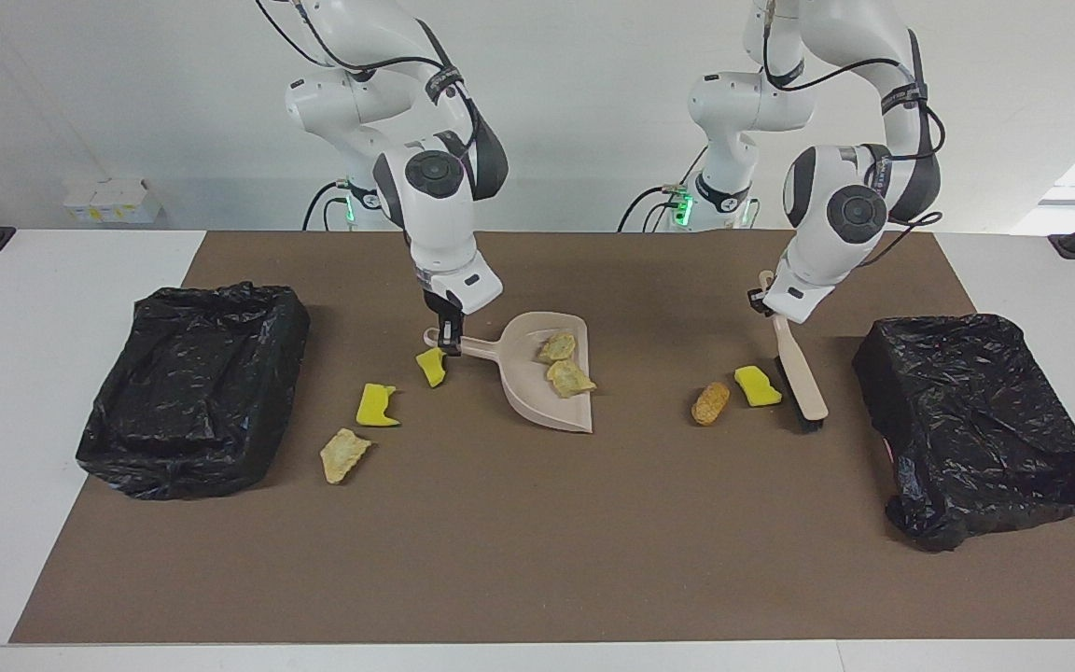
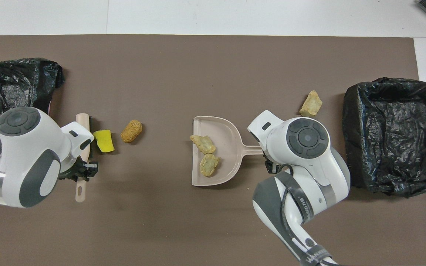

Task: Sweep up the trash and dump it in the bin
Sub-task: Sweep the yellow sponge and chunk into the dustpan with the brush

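orange-brown lump: long axis slanted toward dustpan | left gripper clamps brush | right gripper clamps dustpan handle

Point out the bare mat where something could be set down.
Free: the wide strip of brown mat farther from the robots than the dustpan and all the trash, and the stretch between the dustpan and the orange-brown lump. Crowded: around the brush and the yellow pieces.

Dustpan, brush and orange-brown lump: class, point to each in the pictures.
Dustpan (image 1: 526,390): facing view, bare pan floor.
Brush (image 1: 801,378): facing view, wooden back above the bristles.
Orange-brown lump (image 2: 131,130): overhead view, its middle.
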You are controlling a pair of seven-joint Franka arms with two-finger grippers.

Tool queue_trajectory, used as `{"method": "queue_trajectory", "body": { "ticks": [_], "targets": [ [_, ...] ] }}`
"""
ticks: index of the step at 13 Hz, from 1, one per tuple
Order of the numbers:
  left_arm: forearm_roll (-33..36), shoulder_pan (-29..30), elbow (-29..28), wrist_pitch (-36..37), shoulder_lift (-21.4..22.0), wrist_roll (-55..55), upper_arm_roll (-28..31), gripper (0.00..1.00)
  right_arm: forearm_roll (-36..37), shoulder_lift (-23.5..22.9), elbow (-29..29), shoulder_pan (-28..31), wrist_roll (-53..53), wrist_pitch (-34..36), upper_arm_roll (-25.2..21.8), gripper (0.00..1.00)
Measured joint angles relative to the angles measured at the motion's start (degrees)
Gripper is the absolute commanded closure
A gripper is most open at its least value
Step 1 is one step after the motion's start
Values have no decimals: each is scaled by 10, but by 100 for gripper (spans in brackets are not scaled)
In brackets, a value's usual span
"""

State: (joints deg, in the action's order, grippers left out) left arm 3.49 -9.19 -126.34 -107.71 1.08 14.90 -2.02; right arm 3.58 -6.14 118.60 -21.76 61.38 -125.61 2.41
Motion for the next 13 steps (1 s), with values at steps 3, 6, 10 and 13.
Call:
{"method": "queue_trajectory", "body": {
  "ticks": [3, 6, 10, 13],
  "targets": [
    [-56, -60, -6, -29, 0, -1, -4, 100, 0, 0, 0, 0, 0, 0, 0, 100],
    [-82, -134, -8, -40, 0, -35, -7, 100, 0, 0, 0, 0, 0, 0, 0, 100],
    [-123, -218, -8, -54, 4, -60, -8, 100, 0, 0, 0, 0, 0, 0, 0, 100],
    [-162, -266, -8, -57, 15, -57, -8, 100, 0, 0, 0, 0, 0, 0, 0, 100]
  ]
}}
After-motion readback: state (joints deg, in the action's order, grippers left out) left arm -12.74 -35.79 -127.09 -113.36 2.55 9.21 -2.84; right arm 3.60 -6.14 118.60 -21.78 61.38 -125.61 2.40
